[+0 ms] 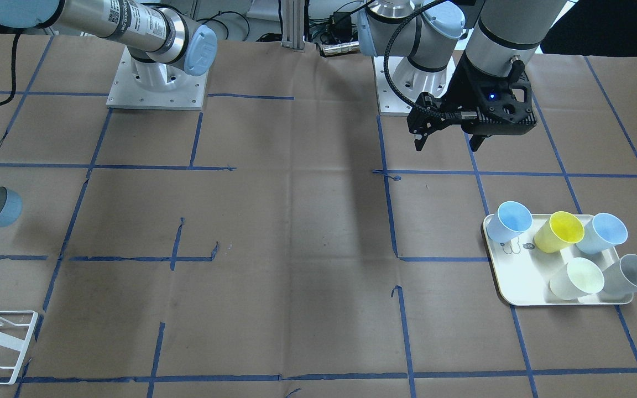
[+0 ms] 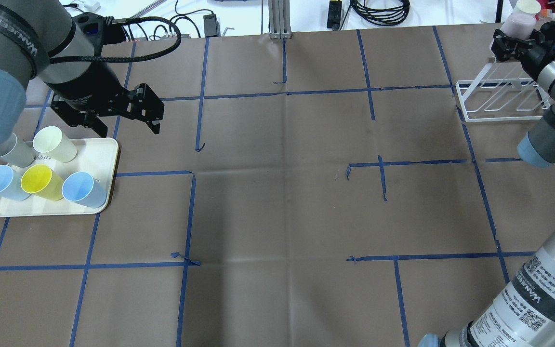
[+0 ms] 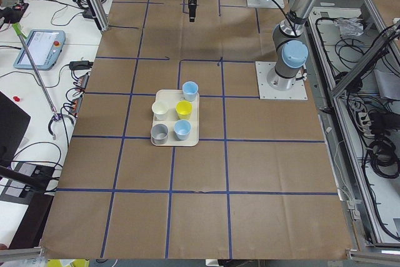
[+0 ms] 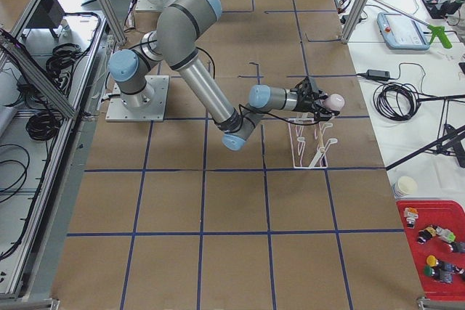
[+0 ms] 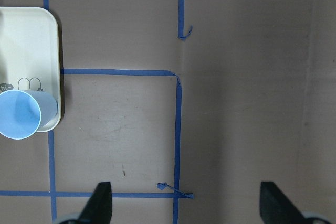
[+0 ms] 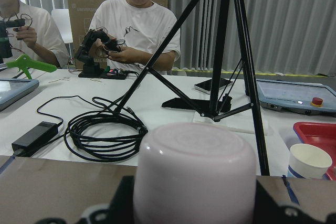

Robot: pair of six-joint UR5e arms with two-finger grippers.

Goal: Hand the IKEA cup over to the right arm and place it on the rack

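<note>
My right gripper (image 2: 518, 41) is shut on a pale pink IKEA cup (image 2: 518, 23) and holds it above the far end of the white wire rack (image 2: 499, 102). In the right wrist view the pink cup (image 6: 194, 174) fills the lower middle, closed base up, between the black fingers. In the exterior right view the cup (image 4: 335, 99) hangs just over the rack (image 4: 309, 143). My left gripper (image 2: 129, 132) is open and empty above the table, beside the cream tray (image 2: 106, 156). Its fingertips (image 5: 102, 199) show wide apart in the left wrist view.
The cream tray (image 1: 517, 279) holds several cups: two blue, one yellow (image 1: 559, 231), one pale green, one grey. A corner of the rack (image 1: 17, 342) shows at the front-facing view's lower left. Operators sit beyond the table in the right wrist view.
</note>
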